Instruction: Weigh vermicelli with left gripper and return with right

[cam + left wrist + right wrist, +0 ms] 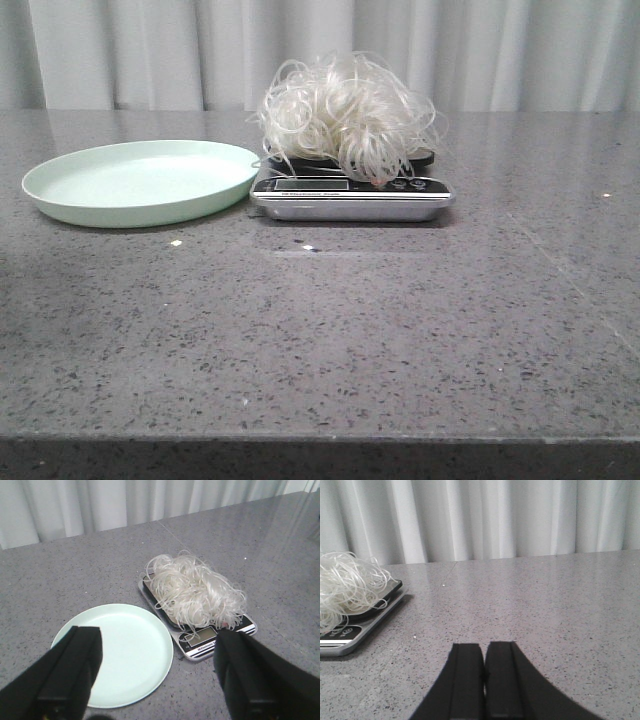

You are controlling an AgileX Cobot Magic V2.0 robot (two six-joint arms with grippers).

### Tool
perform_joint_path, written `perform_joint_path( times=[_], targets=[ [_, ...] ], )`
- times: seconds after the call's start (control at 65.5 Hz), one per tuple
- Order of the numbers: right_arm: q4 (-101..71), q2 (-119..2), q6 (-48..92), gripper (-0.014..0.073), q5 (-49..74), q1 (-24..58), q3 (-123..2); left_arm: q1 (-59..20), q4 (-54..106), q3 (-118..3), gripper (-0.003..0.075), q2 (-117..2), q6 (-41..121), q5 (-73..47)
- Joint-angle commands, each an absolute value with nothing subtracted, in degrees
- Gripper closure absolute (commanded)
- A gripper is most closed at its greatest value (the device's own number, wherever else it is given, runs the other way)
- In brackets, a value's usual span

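On the scale point(352, 196), beside the empty plate point(142, 181), the vermicelli point(347, 113) is left resting to be weighed; the left gripper point(159, 677) is held clear, jaws spread, while the right gripper point(484, 680) is kept pressed together over the counter point(400, 320).

Soft, even light fills sharp frames, with faint glare on the table point(330, 330) and short shadows.
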State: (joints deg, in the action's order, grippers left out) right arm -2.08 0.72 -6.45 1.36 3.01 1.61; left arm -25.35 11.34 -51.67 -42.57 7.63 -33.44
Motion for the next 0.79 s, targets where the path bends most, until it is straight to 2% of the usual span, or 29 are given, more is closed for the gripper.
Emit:
perform_joint_path(
  times=[0.0, 0.153, 0.26, 0.366, 0.489, 0.55, 0.779],
  targets=[
    [-1.4, 1.6, -6.2, 0.0435, -3.3, 3.3, 1.1, -25.3, 12.1, -45.8, 0.0199, -33.8, 7.7, -25.9],
    [-1.4, 1.6, -6.2, 0.0435, -3.3, 3.3, 1.1, -25.3, 11.9, -35.6, 0.0201, -21.0, 7.7, -22.0],
    [-1.4, 1.6, -6.2, 0.0435, -3.3, 3.3, 1.1, -25.3, 10.9, -30.3, 0.0258, -13.4, 7.7, -20.5],
    [-1.4, 1.6, -6.2, 0.0435, -3.3, 3.3, 1.1, -25.3, 10.9, -26.2, 0.0397, -8.0, 7.7, -19.8],
    [-1.4, 1.5, -6.2, 0.0435, -3.3, 3.3, 1.1, -25.3, 10.9, -23.4, 0.0605, -5.8, 7.7, -20.0],
    [-1.4, 1.5, -6.2, 0.0435, -3.3, 3.3, 1.1, -25.3, 10.9, -22.8, 0.0582, -5.8, 7.7, -19.1],
    [-1.4, 1.5, -6.2, 0.0435, -3.3, 3.3, 1.1, -25.3, 11.1, -22.4, 0.0587, -5.8, 7.7, -18.4]
  ],
)
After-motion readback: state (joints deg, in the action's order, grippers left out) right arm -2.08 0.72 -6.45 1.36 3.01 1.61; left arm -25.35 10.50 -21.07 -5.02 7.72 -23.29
